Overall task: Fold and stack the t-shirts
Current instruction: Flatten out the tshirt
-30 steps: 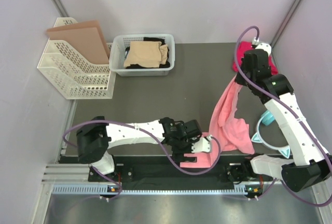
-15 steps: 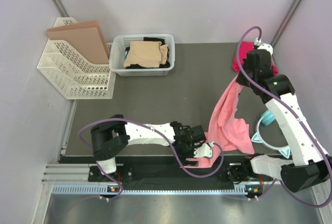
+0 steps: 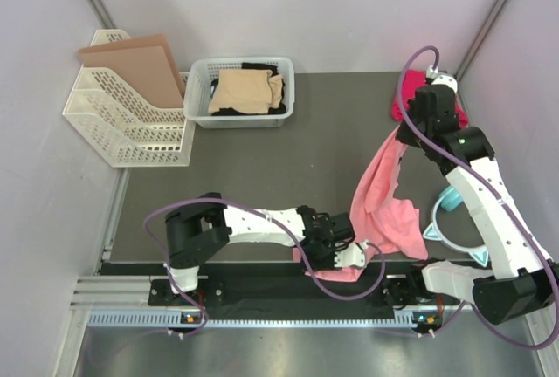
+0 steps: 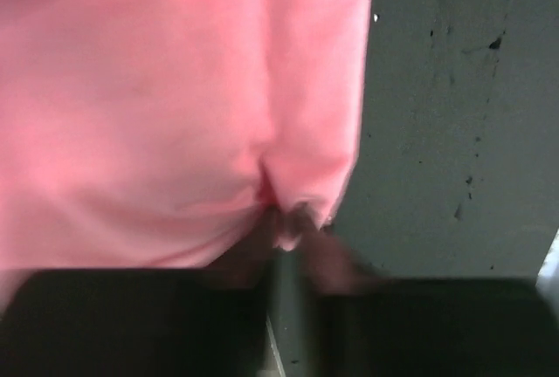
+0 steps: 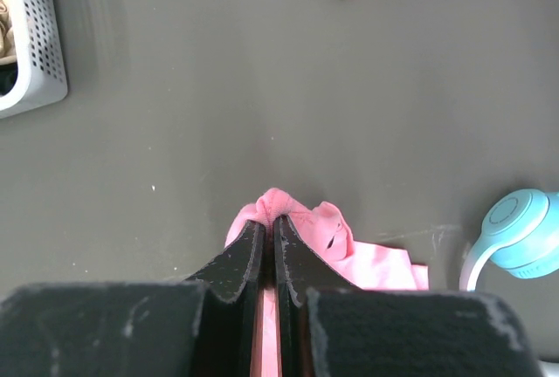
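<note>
Pink soft tee (image 3: 389, 215), creased, pinched in R fingers (image 5: 244, 259).

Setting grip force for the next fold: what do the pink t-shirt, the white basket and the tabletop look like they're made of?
Pink t-shirt: soft matte knit cloth, probably cotton; it drapes and puckers into folds.
White basket: rigid moulded plastic, with perforated walls and a slight sheen.
Tabletop: hard, dark grey matte surface with scuffs and specks; exact material unclear.

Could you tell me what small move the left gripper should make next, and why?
Probably draw the left gripper leftward, away from the right gripper: both pinch the pink shirt, which hangs bunched between them, so pulling apart should spread it out.
</note>
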